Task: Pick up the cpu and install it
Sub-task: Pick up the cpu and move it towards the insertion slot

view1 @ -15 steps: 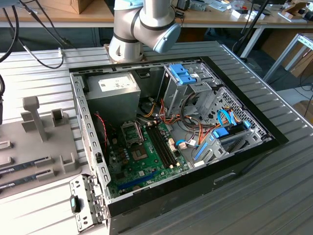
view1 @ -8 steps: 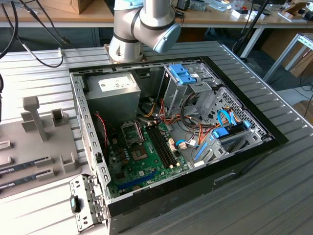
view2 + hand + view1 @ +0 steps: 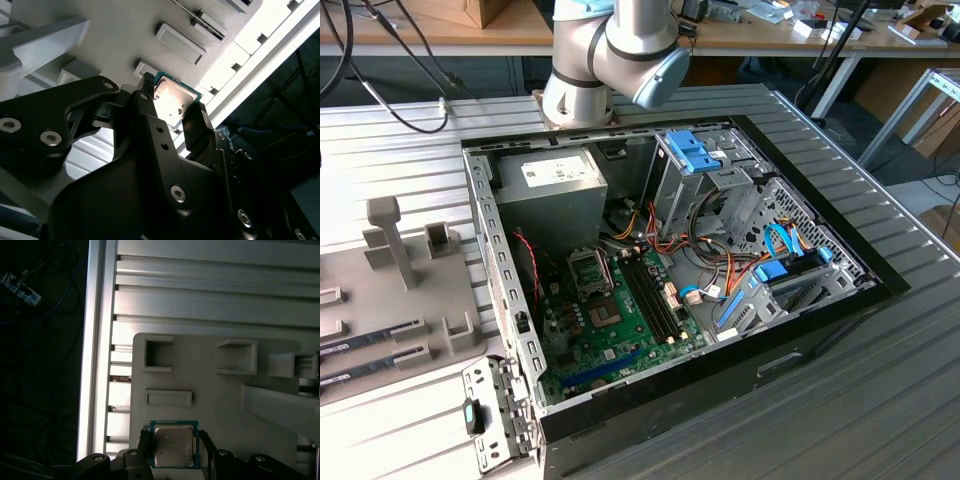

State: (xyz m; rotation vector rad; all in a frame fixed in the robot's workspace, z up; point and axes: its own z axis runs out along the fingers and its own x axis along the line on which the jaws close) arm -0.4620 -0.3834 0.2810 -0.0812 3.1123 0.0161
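The cpu [image 3: 172,445] is a small square chip with a dull silver lid and a thin green rim. It sits between my two black fingers [image 3: 143,446] in both wrist views, just over the pale grey parts holder [image 3: 220,400]. My gripper [image 3: 171,102] is shut on the cpu [image 3: 172,96], one fingertip against each of two opposite edges. In the exterior view the open computer case [image 3: 820,300] lies on the table. The motherboard's square socket [image 3: 590,270] stands empty inside it.
The grey holder has raised rectangular pockets [image 3: 158,354] and an upright post [image 3: 388,240], with memory sticks [image 3: 370,330] lying on it. Inside the case are a grey power supply [image 3: 552,190], drive cages [image 3: 705,170] and bundled cables [image 3: 720,270]. The ribbed table ends at an edge [image 3: 95,350].
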